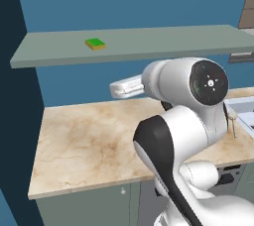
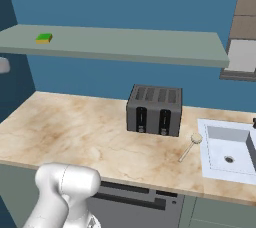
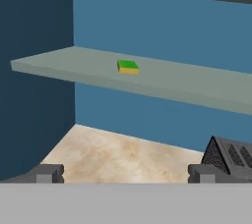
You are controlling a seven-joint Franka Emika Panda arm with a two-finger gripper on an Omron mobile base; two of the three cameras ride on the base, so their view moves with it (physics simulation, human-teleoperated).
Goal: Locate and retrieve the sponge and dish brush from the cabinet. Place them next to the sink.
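Gripper (image 3: 126, 173) spread wide, empty, facing the sponge (image 3: 128, 67) on the cabinet (image 3: 197, 88) shelf; right base view catches the dish brush (image 2: 191, 144) beside the sink (image 2: 210, 147).

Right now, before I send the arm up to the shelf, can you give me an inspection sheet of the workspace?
Surface: marble counter, mostly bare on its left part.
Job's things: sponge lies flat on the cabinet shelf, near its left end, untouched. Dish brush lies on the counter just left of the sink, head toward the back wall.
Clutter: black toaster stands on the counter left of the sink.
Grippers: gripper open, empty, facing the shelf from above the sponge's level.
Cables: nothing seen.
Surroundings: blue back wall, a second shelf board above, grey-green cabinet fronts under the counter.
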